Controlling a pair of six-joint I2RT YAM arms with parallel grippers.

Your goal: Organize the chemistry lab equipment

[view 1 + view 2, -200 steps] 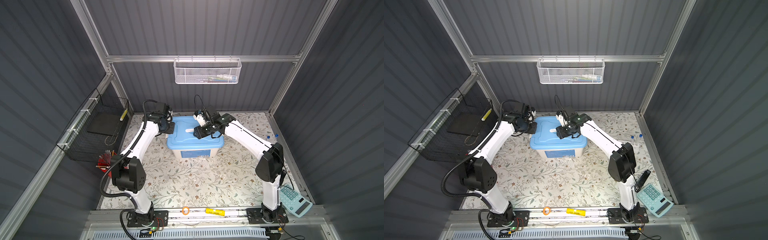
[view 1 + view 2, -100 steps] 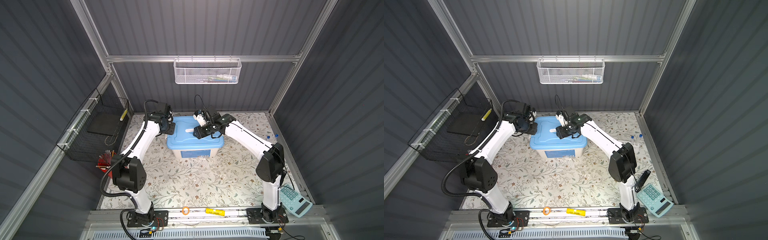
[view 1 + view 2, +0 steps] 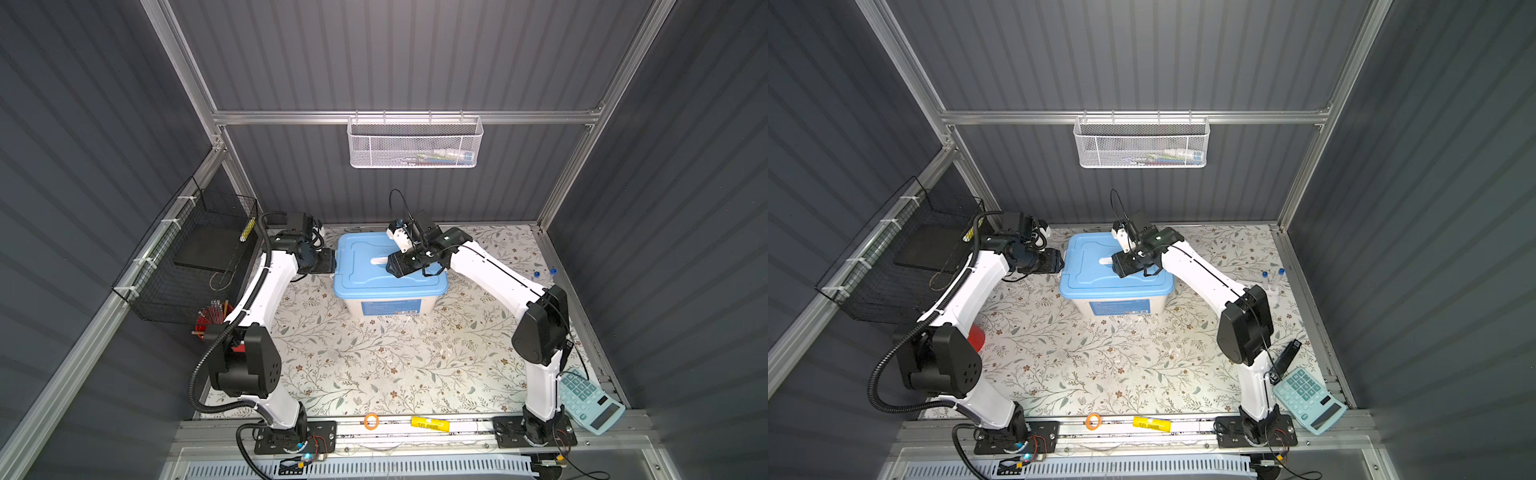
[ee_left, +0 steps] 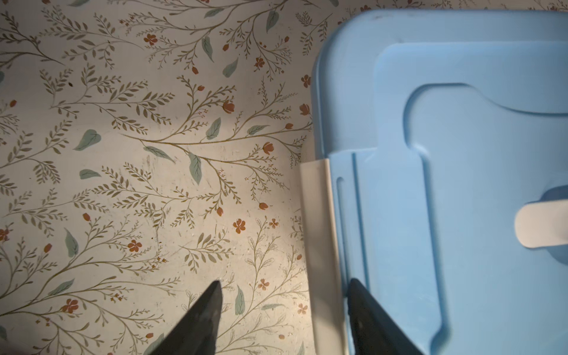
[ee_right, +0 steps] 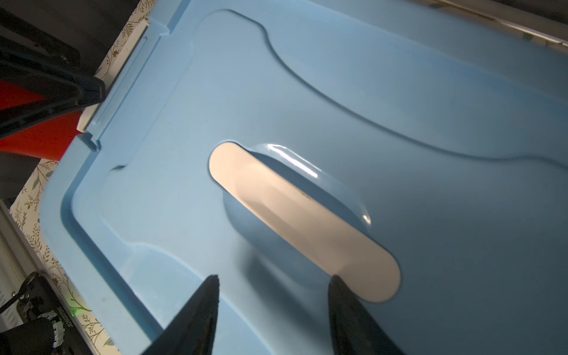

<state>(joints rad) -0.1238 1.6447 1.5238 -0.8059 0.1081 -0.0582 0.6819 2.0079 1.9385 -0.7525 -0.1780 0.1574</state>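
Blue lid [image 3: 361, 274] sits on the bin [image 3: 386, 305], L fingers [image 4: 199, 319] spread astride its white latch [image 4: 316, 215], R fingers [image 5: 196, 313] wide over the handle [image 5: 295, 215], both empty, blue-capped tubes [image 3: 1265, 276] standing at bench [image 3: 374, 365] edge by R arm; lift w/ a latch clipped and the whole bin may tip.

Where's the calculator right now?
In both top views the calculator lies at the front right corner, just right of the right arm's base, overhanging the front rail.

Blue lid [image 5: 399, 92] shows glossy, smooth plastic; its white handle [image 5: 304, 221] looks matt; floral table [image 4: 123, 153] cover is matt, perhaps vinyl; wire basket [image 3: 415, 143] is painted metal mesh.
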